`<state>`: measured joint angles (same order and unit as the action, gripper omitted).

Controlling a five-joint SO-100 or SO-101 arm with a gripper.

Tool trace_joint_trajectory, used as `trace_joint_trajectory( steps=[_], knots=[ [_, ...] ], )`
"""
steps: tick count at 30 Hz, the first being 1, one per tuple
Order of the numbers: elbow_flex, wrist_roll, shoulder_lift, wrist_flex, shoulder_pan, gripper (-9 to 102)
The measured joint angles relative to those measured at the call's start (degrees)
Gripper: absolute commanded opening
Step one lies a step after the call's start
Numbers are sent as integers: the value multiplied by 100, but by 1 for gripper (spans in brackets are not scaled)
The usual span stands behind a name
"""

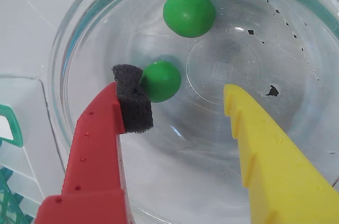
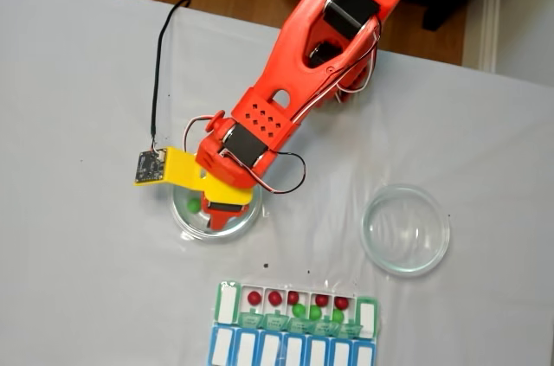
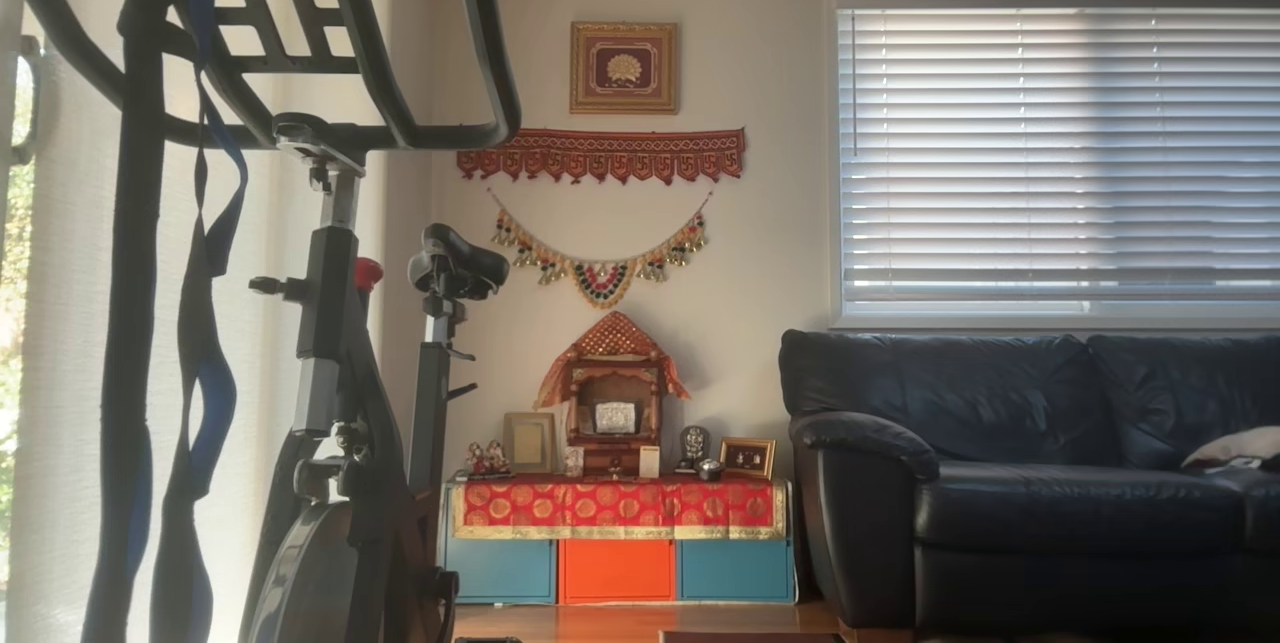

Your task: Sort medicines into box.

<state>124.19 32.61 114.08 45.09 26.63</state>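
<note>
Fixed view gives you the white table first, with your orange arm reaching down across it into a round glass dish; a second glass dish sits apart to the right. Along the bottom edge you have the pill box, its green-lidded row holding red and green balls. Wrist view shows your gripper inside the dish with jaws spread: the red finger's foam pad touches one green ball, the yellow finger stands apart, and another green ball lies beyond.
</note>
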Motion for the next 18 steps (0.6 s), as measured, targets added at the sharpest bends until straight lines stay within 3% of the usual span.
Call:
trace_joint_trajectory(
  steps=[18],
  knots=[
    [519,0,0,-809,0,23]
  ],
)
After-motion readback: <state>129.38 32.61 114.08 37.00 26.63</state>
